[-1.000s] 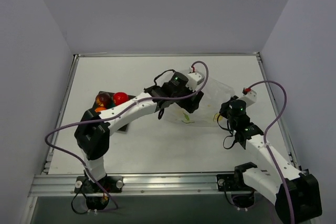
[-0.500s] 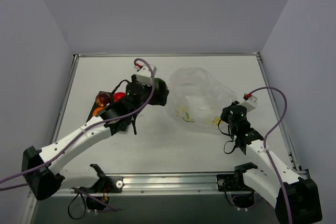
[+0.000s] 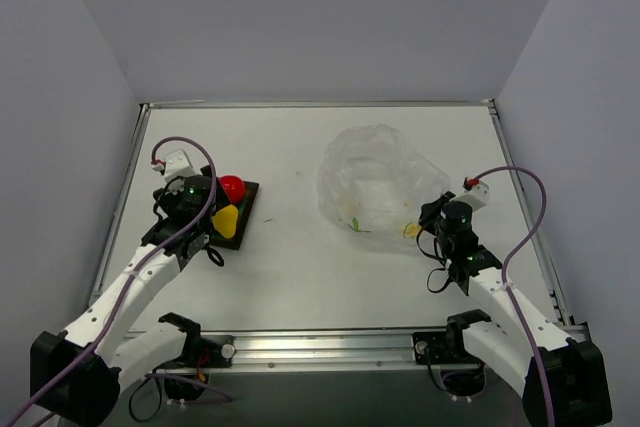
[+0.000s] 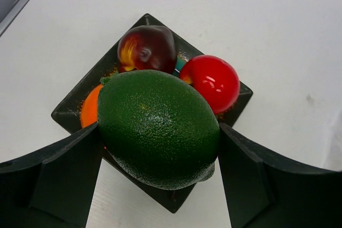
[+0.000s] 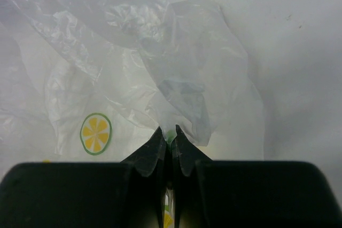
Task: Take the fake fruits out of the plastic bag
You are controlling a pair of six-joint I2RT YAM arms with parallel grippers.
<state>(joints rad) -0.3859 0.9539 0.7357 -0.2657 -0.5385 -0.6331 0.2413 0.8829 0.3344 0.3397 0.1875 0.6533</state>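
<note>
Both outstretched, left gripper clasping green fruit, right gripper pinching bag

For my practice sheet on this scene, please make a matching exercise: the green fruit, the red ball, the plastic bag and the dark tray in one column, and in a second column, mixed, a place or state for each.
Things:
1 green fruit
2 red ball
3 plastic bag
4 dark tray

States:
A pinched by the right pincer
B sits on the table, fruit on it
C held in the left pincer
D rests in the dark tray

Pairs: 1-C, 2-D, 3-A, 4-B
</note>
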